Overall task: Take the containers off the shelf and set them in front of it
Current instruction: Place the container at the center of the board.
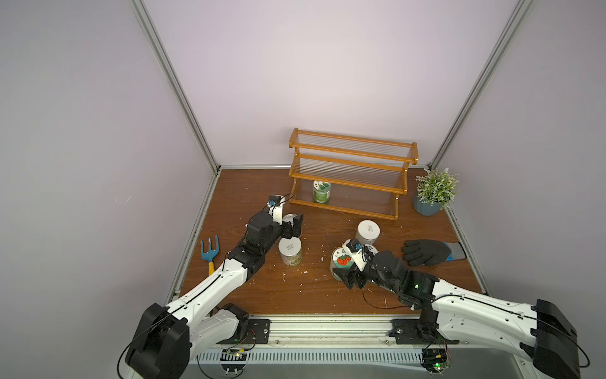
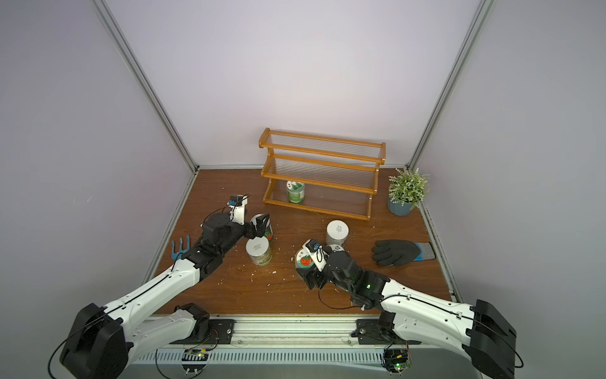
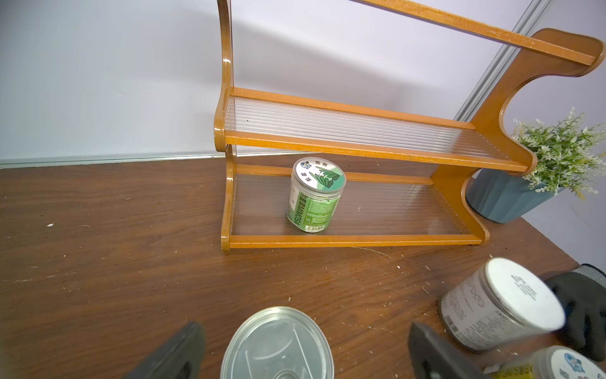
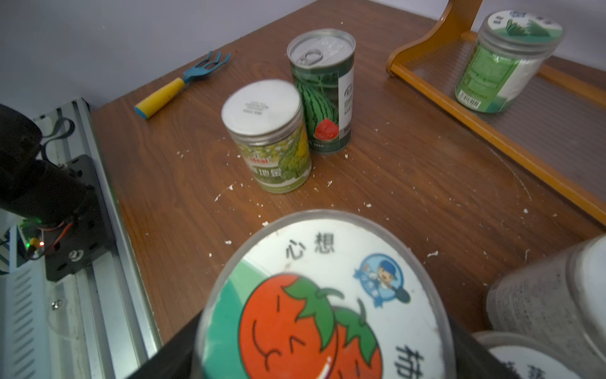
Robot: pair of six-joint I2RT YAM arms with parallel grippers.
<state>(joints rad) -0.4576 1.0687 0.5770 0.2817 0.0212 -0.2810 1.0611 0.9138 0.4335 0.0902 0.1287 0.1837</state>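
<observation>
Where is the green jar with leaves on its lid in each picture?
In a top view: green jar on the shelf's lowest tier, near its left end.
In a top view: green jar, same spot.
Left wrist: green jar on that tier, under the middle tier.
Right wrist: green jar on that tier, by the curved end post.
Shared landmark: the orange shelf.

A small hand fork with blue tines and a yellow handle point(image 1: 210, 256) lies flat near the left edge of the brown wood-grain desk point(image 1: 314, 295). A black work glove with a blue cuff point(image 1: 429, 252) lies at the right side. A blue-grey ribbed pot of green sprigs point(image 1: 426, 207) stands upright in the far right corner. White crumbs dot the desk.
</observation>
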